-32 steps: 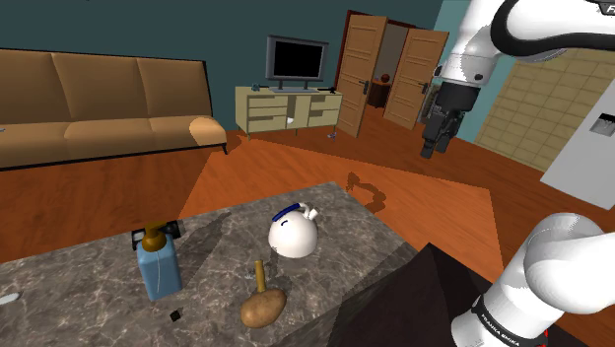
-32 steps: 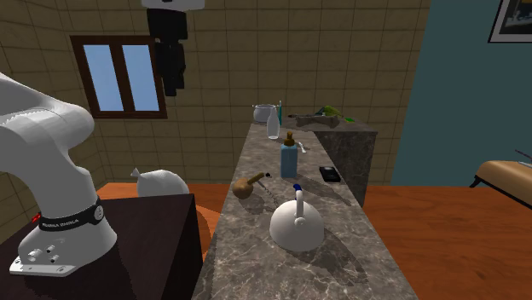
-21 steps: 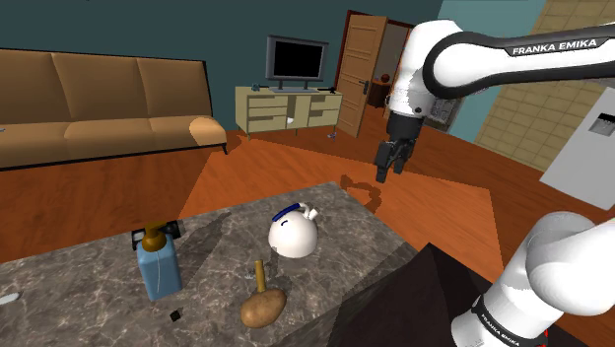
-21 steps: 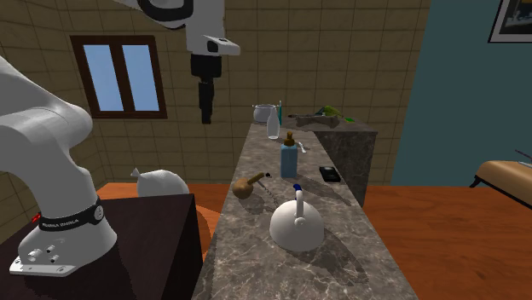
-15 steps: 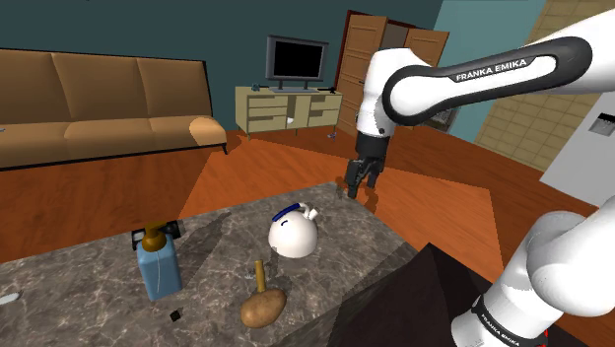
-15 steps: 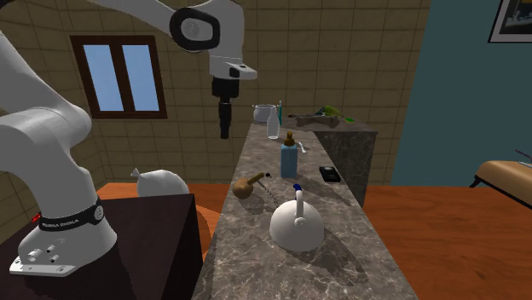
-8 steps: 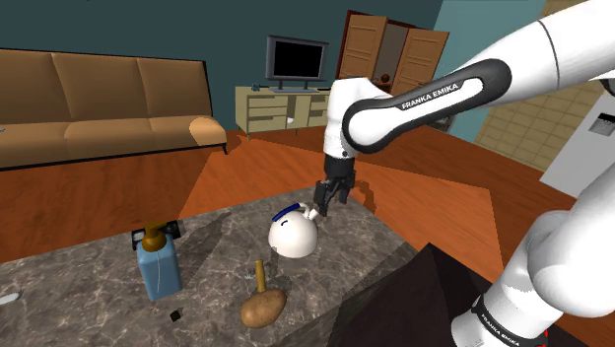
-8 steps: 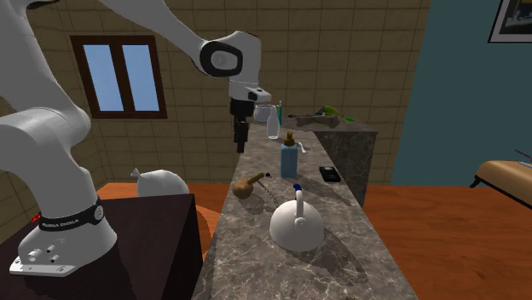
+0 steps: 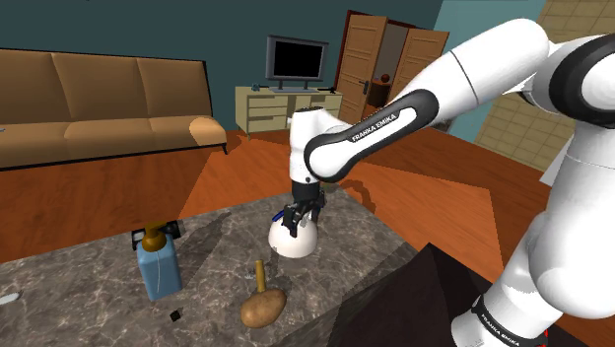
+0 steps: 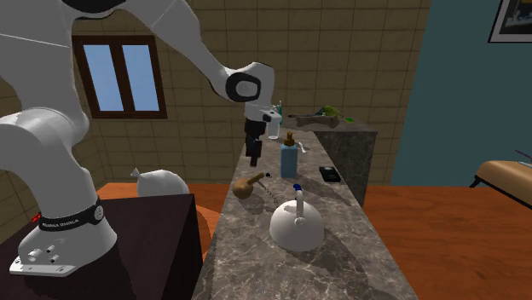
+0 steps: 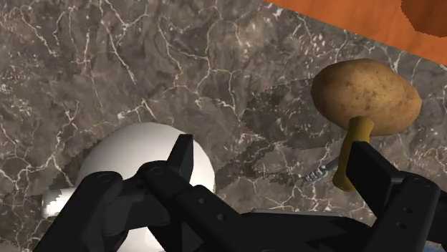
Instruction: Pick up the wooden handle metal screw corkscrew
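The corkscrew [image 9: 260,275] lies on the marble counter [image 9: 89,296], a tan wooden handle [image 11: 353,153] with a thin metal screw [image 11: 319,172] sticking out sideways. One end of the handle touches a brown potato [image 11: 365,96]. My gripper [image 9: 291,221] hangs open over a white kettle [image 9: 294,240], up and to the shoulder view's right of the corkscrew. In the wrist view the fingers [image 11: 180,160] stand wide apart with nothing between them, and the handle lies just by the other finger. In the second exterior view the gripper [image 10: 253,158] hovers above the counter.
A blue bottle [image 9: 158,266] with a brown top stands at the shoulder view's left of the corkscrew. A small black item [image 9: 174,315] lies near the counter's front. A glass jug [image 10: 264,112] and clutter sit at the counter's far end. The dark stand [image 9: 414,306] adjoins the counter.
The arm has swung down from high at the shoulder view's right, moving left across the floor area to just above the kettle. Nothing on the counter has moved.
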You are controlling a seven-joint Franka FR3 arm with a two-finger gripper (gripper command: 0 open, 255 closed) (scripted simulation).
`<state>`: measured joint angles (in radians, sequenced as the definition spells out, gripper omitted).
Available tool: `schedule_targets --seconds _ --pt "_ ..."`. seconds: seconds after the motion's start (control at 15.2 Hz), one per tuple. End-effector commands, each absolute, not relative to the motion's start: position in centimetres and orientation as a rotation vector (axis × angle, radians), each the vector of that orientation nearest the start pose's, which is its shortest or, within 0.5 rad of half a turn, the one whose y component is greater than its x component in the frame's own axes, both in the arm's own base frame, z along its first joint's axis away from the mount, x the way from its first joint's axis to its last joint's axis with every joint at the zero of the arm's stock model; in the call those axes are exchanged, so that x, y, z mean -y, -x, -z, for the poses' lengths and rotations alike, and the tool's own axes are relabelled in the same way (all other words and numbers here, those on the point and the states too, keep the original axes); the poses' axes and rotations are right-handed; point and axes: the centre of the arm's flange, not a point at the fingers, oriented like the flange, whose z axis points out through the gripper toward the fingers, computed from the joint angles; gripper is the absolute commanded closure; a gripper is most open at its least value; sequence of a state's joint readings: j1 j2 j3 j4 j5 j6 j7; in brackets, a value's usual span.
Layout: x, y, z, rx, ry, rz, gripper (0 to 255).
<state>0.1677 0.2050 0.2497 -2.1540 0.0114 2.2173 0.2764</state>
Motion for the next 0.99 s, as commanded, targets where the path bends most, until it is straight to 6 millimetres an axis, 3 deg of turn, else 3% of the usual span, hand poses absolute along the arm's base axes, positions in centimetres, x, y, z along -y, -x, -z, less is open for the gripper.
schedule_targets --seconds 0.0,0.92 --pt "-23.9 -51.1 -27.6 0.218 3.119 -0.243 0" --pt "-34.6 -58.2 -13.4 0.312 3.133 -0.324 0"
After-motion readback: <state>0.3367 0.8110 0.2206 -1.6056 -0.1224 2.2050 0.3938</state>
